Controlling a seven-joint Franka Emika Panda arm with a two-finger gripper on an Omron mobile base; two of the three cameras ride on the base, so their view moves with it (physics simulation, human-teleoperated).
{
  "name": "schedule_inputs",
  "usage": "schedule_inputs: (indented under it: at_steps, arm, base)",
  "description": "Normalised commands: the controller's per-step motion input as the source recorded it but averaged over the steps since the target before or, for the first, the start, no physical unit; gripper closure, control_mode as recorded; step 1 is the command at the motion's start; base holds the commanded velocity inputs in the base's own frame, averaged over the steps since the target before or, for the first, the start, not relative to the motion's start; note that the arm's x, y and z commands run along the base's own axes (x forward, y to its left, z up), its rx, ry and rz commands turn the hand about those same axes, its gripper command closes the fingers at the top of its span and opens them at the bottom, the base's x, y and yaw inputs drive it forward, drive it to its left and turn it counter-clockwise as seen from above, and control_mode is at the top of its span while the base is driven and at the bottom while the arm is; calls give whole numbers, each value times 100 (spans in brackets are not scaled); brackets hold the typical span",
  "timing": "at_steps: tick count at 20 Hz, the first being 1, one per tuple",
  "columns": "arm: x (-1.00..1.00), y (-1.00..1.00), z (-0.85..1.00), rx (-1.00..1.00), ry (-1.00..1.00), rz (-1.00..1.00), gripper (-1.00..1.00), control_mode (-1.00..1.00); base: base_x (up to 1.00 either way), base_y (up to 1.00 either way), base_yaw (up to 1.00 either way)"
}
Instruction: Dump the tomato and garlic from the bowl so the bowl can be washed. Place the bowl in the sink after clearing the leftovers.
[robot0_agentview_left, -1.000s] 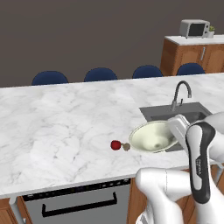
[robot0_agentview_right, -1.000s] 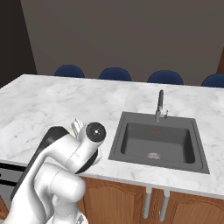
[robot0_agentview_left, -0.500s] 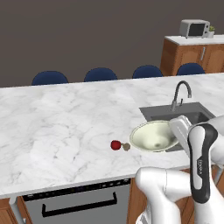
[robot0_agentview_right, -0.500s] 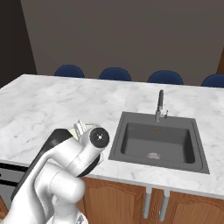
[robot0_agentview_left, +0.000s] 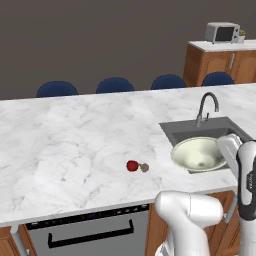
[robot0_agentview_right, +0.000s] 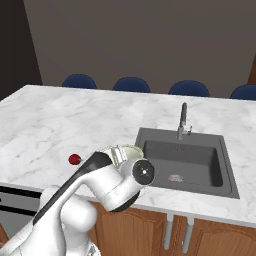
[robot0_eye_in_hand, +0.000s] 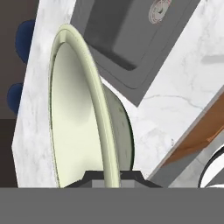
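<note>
White marble counter (robot0_agentview_left: 75, 145) runs across a dim kitchen, with blue chairs (robot0_agentview_left: 114, 85) lined up along its far edge and a microwave (robot0_agentview_left: 223, 32) on a wooden cabinet at the back right. Below the counter's near edge sits a dark oven front (robot0_agentview_left: 90, 232).

On the marble, the tomato (robot0_agentview_left: 132, 165) lies on the open surface left of the sink (robot0_agentview_left: 210, 131), and the garlic (robot0_agentview_left: 144, 167) sits just beside it on the right, touching or nearly so. In the right base view the tomato (robot0_agentview_right: 74, 159) shows as a red ball left of the arm. The sink (robot0_agentview_right: 186, 161) is a dark grey basin with a curved faucet (robot0_agentview_left: 206, 106) at its back edge and a drain at the bottom.

The bowl (robot0_agentview_left: 199, 154) is empty and hangs over the sink's near left corner, its hollow tipped toward the camera in the left base view. The gripper (robot0_eye_in_hand: 112, 177) is closed narrowly on the bowl's rim: in the hand view the rim (robot0_eye_in_hand: 94, 105) runs edge-on down between the fingertips, with the sink (robot0_eye_in_hand: 127, 30) behind it. In the right base view the bowl (robot0_agentview_right: 122, 152) peeks out behind the arm's wrist, at the sink's left edge.
</note>
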Motion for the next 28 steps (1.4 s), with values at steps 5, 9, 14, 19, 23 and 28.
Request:
schedule_inputs:
  at_steps: [5, 9, 14, 19, 23, 28]
  arm:
    - [17, -100, 0, 10, 8, -6, 100, -100]
    - [58, -100, 0, 10, 15, -6, 100, -100]
    - [76, -98, 0, 7, 13, -1, 100, -100]
    - [29, -28, -12, 9, 3, 11, 100, -100]
    - [7, 5, -4, 7, 0, 1, 100, -100]
    - [13, 1, -33, 0, 0, 0, 100, -100]
  base:
    - [0, 0, 0]
    - [0, 0, 0]
    - [0, 0, 0]
    - [0, 0, 0]
    - [0, 0, 0]
    - [0, 0, 0]
